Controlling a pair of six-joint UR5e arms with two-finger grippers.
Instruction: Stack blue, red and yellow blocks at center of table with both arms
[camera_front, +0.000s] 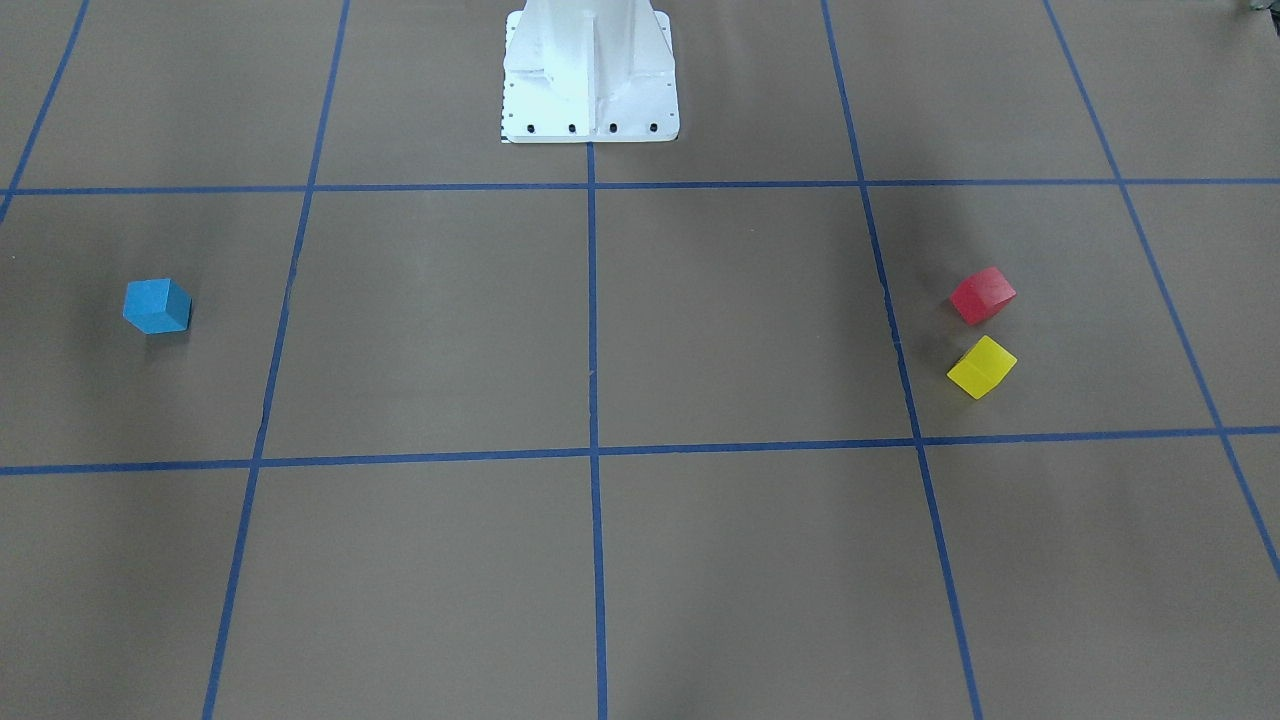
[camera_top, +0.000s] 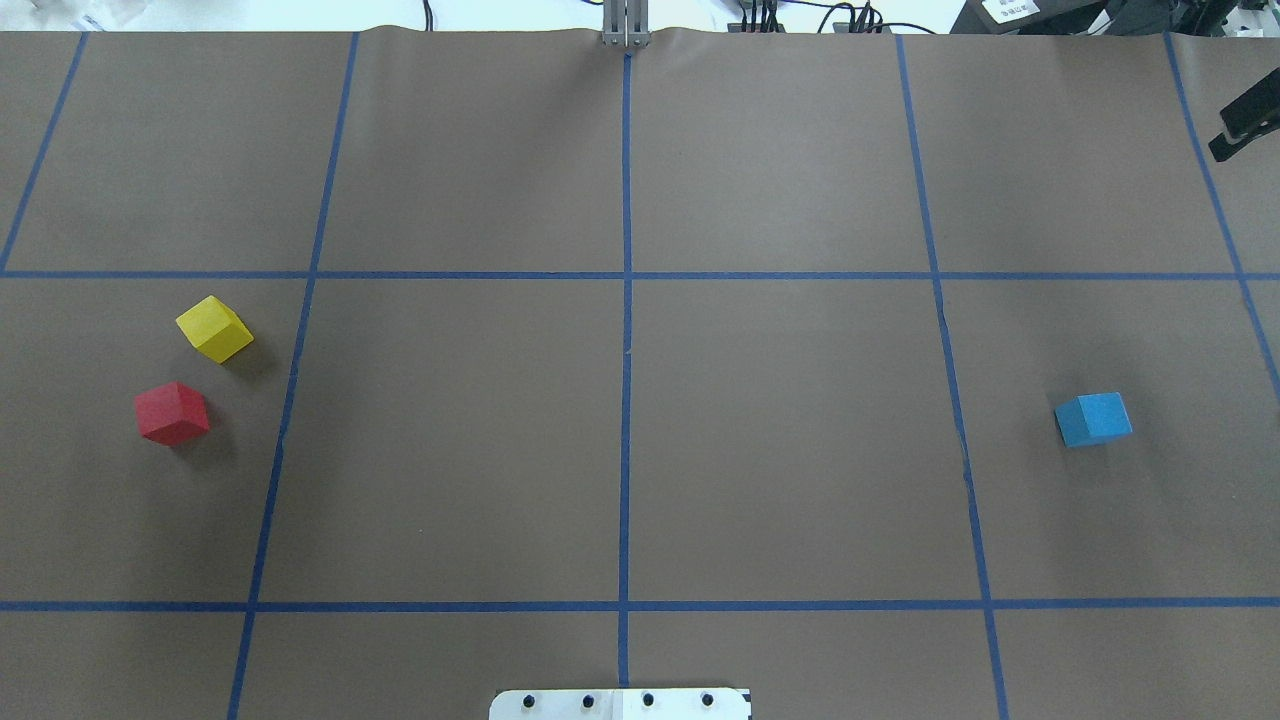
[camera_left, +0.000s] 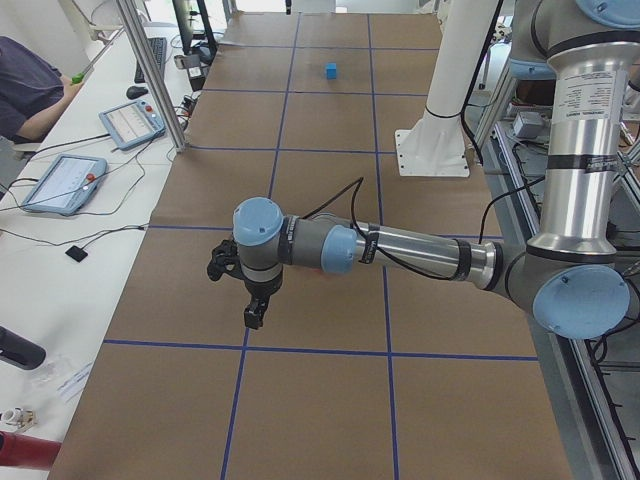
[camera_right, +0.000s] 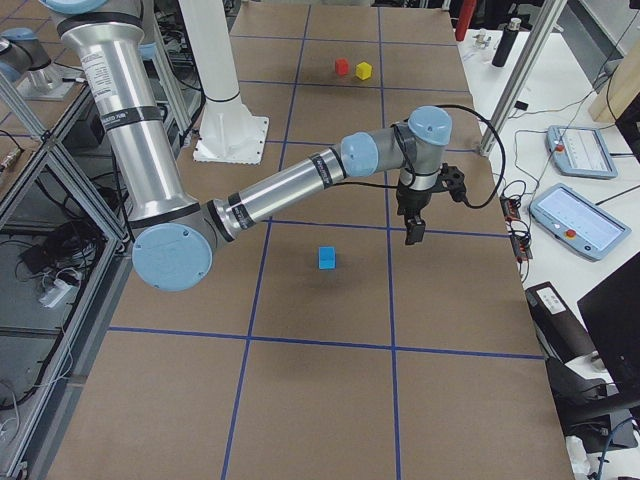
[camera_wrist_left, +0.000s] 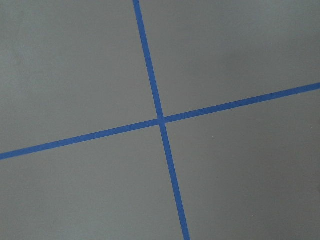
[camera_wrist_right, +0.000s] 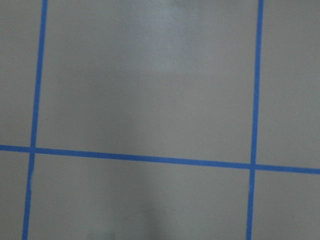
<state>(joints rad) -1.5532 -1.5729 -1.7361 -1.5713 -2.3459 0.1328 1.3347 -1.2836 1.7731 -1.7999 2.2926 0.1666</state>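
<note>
The blue block (camera_front: 157, 306) lies alone on the robot's right side of the table; it also shows in the overhead view (camera_top: 1093, 418) and the right view (camera_right: 327, 258). The red block (camera_top: 172, 413) and yellow block (camera_top: 214, 328) lie close together but apart on the robot's left side, red nearer the robot. My left gripper (camera_left: 255, 318) hangs above the table in the left view only; I cannot tell its state. My right gripper (camera_right: 413, 232) hangs above the table beyond the blue block; I cannot tell its state. Both wrist views show only bare paper and tape lines.
The white robot pedestal (camera_front: 590, 80) stands at the table's robot-side edge. Blue tape lines (camera_top: 626, 350) divide the brown paper into squares. A desk with tablets (camera_left: 60, 180) and a seated person (camera_left: 25, 90) lies past the far edge.
</note>
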